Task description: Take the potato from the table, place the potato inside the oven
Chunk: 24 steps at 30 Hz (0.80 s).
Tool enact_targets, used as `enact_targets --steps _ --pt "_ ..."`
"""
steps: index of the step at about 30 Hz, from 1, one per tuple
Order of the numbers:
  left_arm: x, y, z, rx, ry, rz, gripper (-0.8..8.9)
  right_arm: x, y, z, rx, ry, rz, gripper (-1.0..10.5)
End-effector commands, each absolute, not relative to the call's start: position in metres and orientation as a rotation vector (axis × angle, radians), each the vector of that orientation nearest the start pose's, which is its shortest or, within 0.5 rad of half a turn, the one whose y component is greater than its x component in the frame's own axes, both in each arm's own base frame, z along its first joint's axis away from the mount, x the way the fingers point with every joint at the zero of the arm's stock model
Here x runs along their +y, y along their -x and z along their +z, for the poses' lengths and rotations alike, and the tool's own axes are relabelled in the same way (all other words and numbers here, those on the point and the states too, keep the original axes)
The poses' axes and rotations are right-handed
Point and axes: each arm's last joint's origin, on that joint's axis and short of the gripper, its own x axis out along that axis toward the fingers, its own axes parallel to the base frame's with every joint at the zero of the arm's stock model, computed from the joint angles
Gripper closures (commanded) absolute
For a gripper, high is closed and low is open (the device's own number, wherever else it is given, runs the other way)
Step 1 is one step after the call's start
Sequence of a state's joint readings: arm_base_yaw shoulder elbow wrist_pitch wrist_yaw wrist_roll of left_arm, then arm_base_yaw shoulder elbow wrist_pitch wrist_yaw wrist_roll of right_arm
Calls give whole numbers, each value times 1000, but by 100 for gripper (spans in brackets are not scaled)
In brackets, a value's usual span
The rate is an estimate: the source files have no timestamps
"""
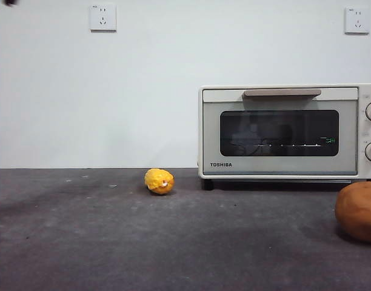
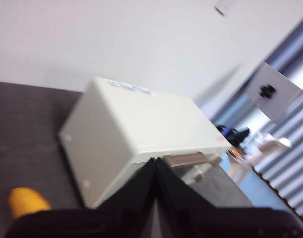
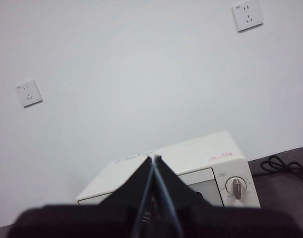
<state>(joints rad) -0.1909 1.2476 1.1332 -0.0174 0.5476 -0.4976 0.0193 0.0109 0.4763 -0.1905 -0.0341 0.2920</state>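
The potato, a smooth orange-brown lump, lies on the dark grey table at the right edge of the front view, in front of the oven. The cream-white Toshiba oven stands at the back right with its glass door closed. My left gripper is shut and held high, seeing the oven from above and to one side. My right gripper is shut too, raised in front of the oven. Neither holds anything. A black tip shows at the top left corner.
A small bumpy yellow-orange fruit-like ball sits on the table left of the oven; it also shows in the left wrist view. Wall sockets are on the white wall. A black cable lies beside the oven.
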Motion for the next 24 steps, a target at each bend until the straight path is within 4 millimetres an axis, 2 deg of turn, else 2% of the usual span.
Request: enact_targets --steps 1,9,15,24 --pt "-82 -286 378 327 485 -748 817 2 -40 298 -275 -291 93 948" --pt "-130 -328 395 345 460 -943 817 2 -45 298 -250 -292 90 948" --pt "-164 -353 405 356 410 -1024 817 2 -52 302 -201 -293 88 948" --pt "-207 -389 401 364 292 -1085 817 2 -66 322 12 -279 56 946"
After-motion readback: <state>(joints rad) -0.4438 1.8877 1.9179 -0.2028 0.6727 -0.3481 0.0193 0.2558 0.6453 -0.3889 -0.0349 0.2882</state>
